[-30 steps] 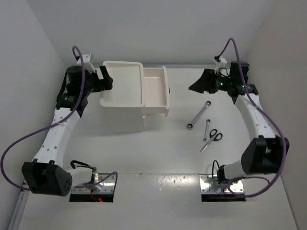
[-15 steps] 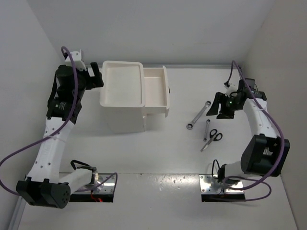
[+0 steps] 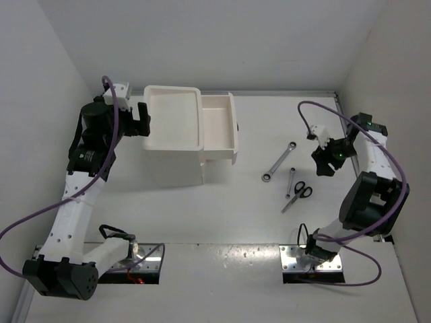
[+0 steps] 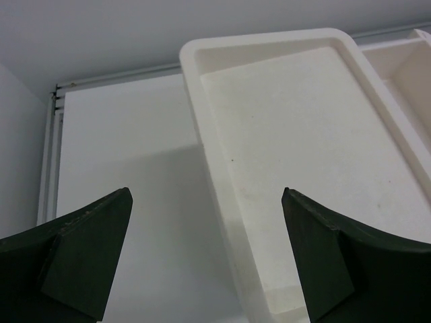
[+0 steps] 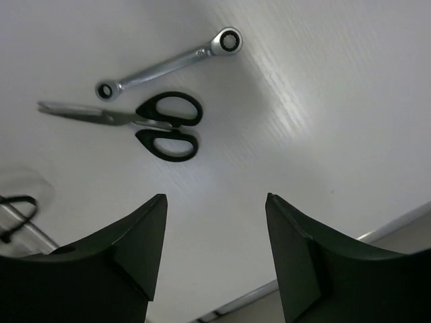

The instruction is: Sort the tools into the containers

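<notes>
Black-handled steel scissors [image 5: 138, 121] lie near the surface's right edge; right end effector [image 5: 214, 202] hovers above, fingers apart, empty. Pickup looks next: descend, straddle the blades, close.

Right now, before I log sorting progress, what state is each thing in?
Top drawer: pulled out, nothing seen inside.
Tray top: empty.
Scissors: on the table, blades closed.
Longer wrench: on the table, unsorted.
Shorter wrench: on the table beside the scissors.
Left gripper: open, empty.
Right gripper: open, empty.
</notes>
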You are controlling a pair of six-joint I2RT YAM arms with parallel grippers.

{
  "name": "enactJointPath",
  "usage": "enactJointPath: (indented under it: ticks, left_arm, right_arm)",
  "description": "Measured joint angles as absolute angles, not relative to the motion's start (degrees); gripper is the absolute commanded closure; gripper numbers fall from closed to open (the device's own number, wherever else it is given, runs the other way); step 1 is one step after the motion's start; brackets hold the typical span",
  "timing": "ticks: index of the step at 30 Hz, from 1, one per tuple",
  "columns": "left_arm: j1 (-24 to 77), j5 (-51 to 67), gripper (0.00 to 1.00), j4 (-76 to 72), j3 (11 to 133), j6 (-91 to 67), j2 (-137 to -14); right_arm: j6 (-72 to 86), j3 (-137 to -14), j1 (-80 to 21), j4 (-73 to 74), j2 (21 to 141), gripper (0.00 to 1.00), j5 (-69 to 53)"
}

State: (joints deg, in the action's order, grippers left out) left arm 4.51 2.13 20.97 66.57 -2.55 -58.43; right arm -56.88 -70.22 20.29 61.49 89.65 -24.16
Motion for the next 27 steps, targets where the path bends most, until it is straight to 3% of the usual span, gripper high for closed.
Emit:
enactJointPath:
  ticks: [5,10,27]
  left_arm:
    - [4.51,5.89,0.01,20.99,66.46,-1.69,-60.16]
    - [4.51,6.61,0.01,21.04,66.46,-1.69,-61.54]
    - [2.55,6.17,0.01,21.30,65.08,-2.22,-64.40]
  right_arm:
    - [-85.17,-69.76,22.37,63.35,90.52,0.42,-27.09]
    - [-102.56,-68.64,21.34,65.91,93.58,0.43,-28.47]
    - [-112.03,-62.04,15.70,67.72,98.54,0.53,-20.97]
